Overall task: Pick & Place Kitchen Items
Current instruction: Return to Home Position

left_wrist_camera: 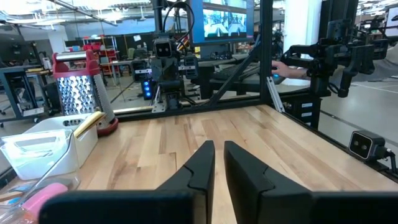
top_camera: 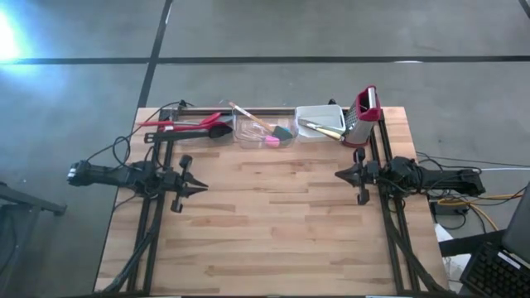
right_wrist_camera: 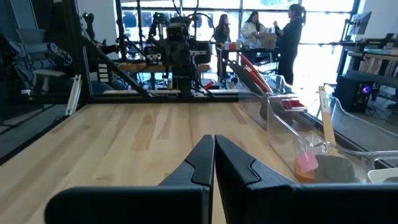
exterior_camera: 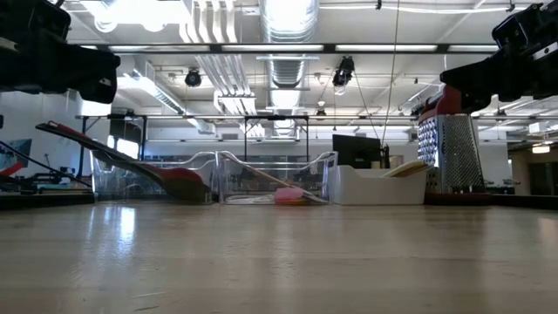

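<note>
Pink scraper [top_camera: 272, 142] in clr plastic bin [top_camera: 241, 132]

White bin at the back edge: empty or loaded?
Loaded. The high view shows pale-handled utensils lying inside the white bin; the low view shows them poking over its rim.

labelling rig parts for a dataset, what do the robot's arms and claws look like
The left arm and right arm are slim, black and jointed, with thin dark cables running off each. The left claw and right claw each have two matte black, wedge-shaped fingers that taper to points. No markings show on them.
</note>
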Controlling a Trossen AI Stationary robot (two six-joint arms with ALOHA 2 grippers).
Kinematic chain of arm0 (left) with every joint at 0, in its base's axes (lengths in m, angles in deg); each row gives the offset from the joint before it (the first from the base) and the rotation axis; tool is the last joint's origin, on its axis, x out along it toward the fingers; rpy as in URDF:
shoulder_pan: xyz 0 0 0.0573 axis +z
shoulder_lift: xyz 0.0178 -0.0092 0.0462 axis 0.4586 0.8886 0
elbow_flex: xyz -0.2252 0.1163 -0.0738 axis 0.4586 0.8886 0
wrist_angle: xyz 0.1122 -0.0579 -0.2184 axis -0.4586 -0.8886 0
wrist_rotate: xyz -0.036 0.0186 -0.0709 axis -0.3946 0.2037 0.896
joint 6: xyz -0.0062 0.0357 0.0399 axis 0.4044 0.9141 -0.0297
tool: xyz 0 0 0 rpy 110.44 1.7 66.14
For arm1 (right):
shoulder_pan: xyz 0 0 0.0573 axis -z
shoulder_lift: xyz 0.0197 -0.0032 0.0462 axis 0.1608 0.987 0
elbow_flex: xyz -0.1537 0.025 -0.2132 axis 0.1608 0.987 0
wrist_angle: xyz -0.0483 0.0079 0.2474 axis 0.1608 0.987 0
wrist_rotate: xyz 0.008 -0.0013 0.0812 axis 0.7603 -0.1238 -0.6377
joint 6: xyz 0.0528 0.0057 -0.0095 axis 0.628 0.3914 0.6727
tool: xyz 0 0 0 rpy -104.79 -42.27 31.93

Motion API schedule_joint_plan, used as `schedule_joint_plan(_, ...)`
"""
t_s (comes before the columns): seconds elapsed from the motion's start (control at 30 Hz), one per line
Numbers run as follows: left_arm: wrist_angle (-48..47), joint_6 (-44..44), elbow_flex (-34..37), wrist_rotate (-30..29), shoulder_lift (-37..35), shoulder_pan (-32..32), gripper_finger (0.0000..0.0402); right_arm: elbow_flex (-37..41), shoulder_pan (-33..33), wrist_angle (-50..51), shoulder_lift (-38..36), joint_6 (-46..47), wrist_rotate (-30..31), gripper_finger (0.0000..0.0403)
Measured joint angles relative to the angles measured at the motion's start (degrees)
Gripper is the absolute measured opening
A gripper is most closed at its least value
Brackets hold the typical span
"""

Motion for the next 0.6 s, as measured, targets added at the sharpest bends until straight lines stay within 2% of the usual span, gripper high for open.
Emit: schedule_joint_plan(0.6,0.0,0.0,0.0,0.0,0.0,0.0,0.0044,0.0,0.0,0.0,0.0,0.0,0.0,0.0008)
